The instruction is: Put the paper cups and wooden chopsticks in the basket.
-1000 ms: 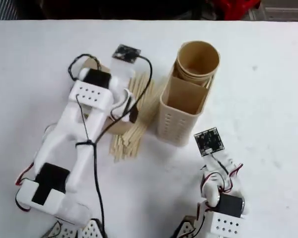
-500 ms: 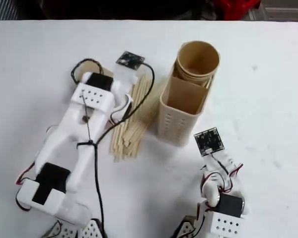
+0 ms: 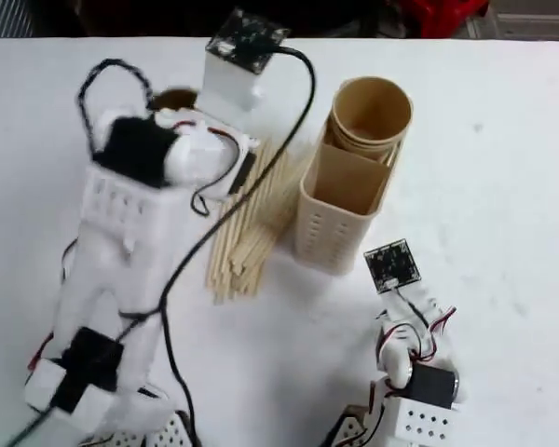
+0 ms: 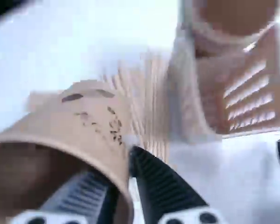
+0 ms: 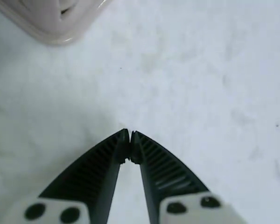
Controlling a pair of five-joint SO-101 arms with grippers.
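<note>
The left gripper [image 4: 117, 164] is pinching a paper cup [image 4: 84, 121] by its rim above the counter [image 3: 503, 186], toward the far edge, likely for stacking in the mid-counter basket [image 3: 340, 219]. Wooden chopsticks [image 3: 247, 233] are lying just beside it. The right gripper [image 5: 129, 135] is sitting clenched near the front edge.

Bright even light, faint soft shadows, glare on table [image 3: 512, 140]

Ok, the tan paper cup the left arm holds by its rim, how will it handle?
The tan paper cup probably feels light and thin-walled. The left end effector pinches just one side of its rim, so that wall could dent. Being round and tapered, it would likely roll if dropped.
</note>
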